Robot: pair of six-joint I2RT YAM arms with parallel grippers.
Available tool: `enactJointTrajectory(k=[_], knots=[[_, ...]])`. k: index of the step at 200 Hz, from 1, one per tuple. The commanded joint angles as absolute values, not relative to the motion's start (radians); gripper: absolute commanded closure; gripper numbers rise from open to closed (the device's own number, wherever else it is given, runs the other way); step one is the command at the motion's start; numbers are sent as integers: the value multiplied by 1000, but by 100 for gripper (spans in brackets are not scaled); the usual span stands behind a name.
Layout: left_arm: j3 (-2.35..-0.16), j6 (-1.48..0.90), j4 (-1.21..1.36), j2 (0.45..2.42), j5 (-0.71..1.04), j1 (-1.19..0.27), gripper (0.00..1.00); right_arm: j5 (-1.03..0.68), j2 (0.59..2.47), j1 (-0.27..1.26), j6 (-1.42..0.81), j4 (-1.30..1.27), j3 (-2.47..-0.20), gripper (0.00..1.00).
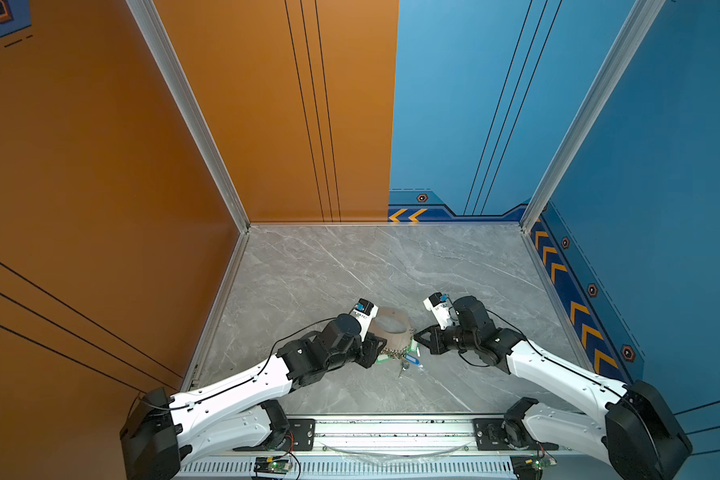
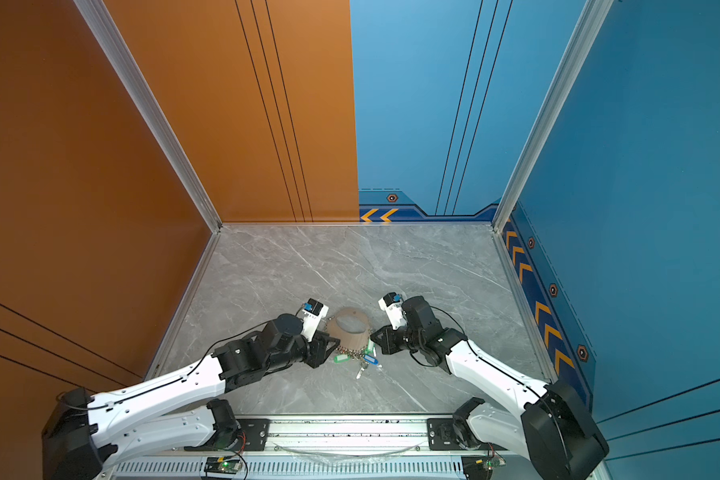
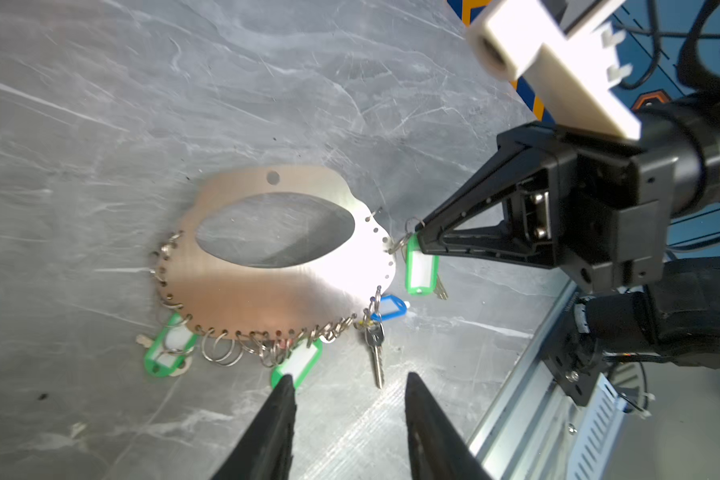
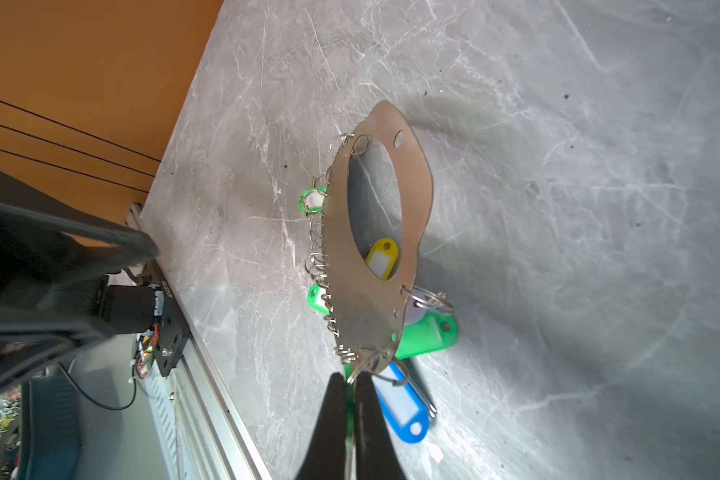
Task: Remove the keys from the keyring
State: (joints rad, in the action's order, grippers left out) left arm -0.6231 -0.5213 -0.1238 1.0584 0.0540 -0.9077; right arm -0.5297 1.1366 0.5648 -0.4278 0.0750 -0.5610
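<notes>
Leftmost: left gripper point(image 3: 348, 380) sits off the near-left flank of the keyring point(image 3: 267, 291), jaws partway apart with nothing between them. One fingertip point(image 3: 283, 399) is just beside a green tag point(image 3: 298, 361) on the fringe. The keyring rests on the marble table point(image 1: 308, 270) between the two grippers. Its long axis runs roughly from one gripper to the other, and it looks tilted, fringed edge down and plain edge raised. Its keys point(image 3: 377, 353) hang off the fringed edge: green tags, a bare silver one, a blue tag point(image 3: 389, 307). A yellow tag point(image 4: 382, 257) shows through the keyring's hole. No container in view. At the keyring's right end the right gripper point(image 4: 350, 378) is pinched tight on the green-tagged key point(image 3: 420, 270) at its split ring, close against the keyring's edge. Judgement: the coming move turns on that end. The held key lies outward from the keyring along its long axis. The right arm is on it, and the left arm is free to brace the plate.
</notes>
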Motion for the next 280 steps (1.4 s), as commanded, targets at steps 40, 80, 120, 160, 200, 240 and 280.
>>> enactJointTrajectory(k=[40, 80, 120, 160, 200, 240, 280], knots=[[-600, -706, 173, 1141, 376, -705, 53, -723, 1159, 498, -394, 95, -688, 100], [-622, -459, 224, 1198, 514, -691, 51, -902, 1247, 445, -411, 22, -720, 100], [-569, -205, 293, 1197, 450, -667, 51, -959, 1335, 453, -358, 95, -804, 100], [-598, -127, 302, 1219, 535, -623, 49, -971, 1348, 463, -334, 184, -887, 100], [-583, -135, 299, 1192, 571, -554, 49, -996, 1353, 463, -314, 244, -964, 100], [-601, -101, 260, 1160, 566, -548, 48, -1035, 1373, 471, -315, 267, -1019, 100], [-611, -125, 259, 1114, 552, -545, 48, -1051, 1379, 474, -325, 287, -1080, 100]])
